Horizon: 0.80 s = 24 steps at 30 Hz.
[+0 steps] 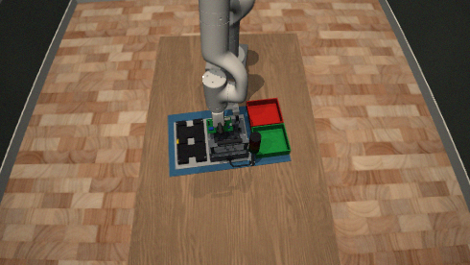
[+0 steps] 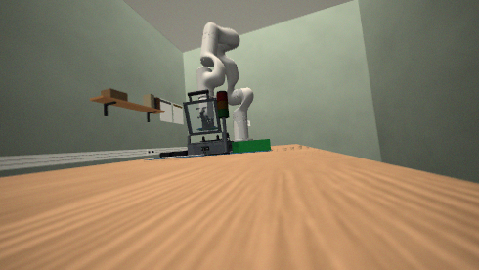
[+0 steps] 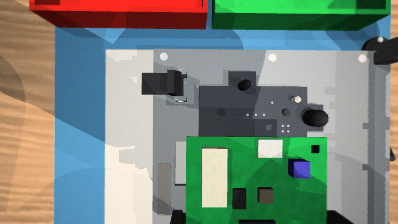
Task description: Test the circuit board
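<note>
My gripper point(image 3: 257, 219) is shut on the green circuit board point(image 3: 256, 175) and holds it component side up above the tester point(image 3: 252, 112). In the wrist view the board covers the near part of the tester's dark nest. A white part point(image 3: 270, 148) sits at the board's far edge, and a pale long part point(image 3: 215, 177) lies on its left. A black post point(image 3: 315, 118) stands at the nest's right. In the top view the gripper point(image 1: 224, 126) hangs over the tester point(image 1: 230, 144). The lid point(image 2: 199, 117) stands open and upright. The signal light point(image 2: 222, 104) shows no lit color that I can tell.
The red bin point(image 1: 264, 111) and the green bin point(image 1: 272, 139) stand right of the tester; both show at the top of the wrist view, red point(image 3: 120, 12) and green point(image 3: 300, 12). The black tray point(image 1: 190, 140) lies left of the tester. A black block point(image 3: 162, 82) stands at the nest's left.
</note>
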Available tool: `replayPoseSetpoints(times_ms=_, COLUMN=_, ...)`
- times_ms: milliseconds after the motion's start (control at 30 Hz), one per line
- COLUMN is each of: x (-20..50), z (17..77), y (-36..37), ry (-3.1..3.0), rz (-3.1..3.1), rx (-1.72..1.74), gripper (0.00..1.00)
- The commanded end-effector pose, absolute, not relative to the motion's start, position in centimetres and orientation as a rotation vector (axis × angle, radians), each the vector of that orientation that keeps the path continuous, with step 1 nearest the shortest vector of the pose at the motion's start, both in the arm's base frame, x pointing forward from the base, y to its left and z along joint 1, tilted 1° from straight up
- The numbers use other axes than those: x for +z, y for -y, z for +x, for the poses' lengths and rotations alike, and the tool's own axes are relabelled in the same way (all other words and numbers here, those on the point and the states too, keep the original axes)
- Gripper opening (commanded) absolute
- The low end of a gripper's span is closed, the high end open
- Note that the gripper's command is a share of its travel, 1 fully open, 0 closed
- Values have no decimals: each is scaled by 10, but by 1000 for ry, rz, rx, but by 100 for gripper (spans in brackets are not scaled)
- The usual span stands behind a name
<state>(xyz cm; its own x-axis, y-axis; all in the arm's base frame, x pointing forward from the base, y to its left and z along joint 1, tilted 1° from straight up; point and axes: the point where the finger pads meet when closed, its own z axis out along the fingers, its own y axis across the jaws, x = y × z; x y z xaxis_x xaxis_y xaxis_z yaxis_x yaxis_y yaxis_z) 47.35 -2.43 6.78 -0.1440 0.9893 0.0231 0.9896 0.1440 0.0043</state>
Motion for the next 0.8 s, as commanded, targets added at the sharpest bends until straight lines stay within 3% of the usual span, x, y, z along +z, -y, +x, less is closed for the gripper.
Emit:
replayPoseSetpoints(times_ms=0, x=69, z=476, y=15, ry=2366, rz=-2047, rx=-29, gripper=79)
replayPoseSetpoints(times_ms=767, x=71, z=480, y=-4, ry=2366, rz=-2047, rx=-29, gripper=79)
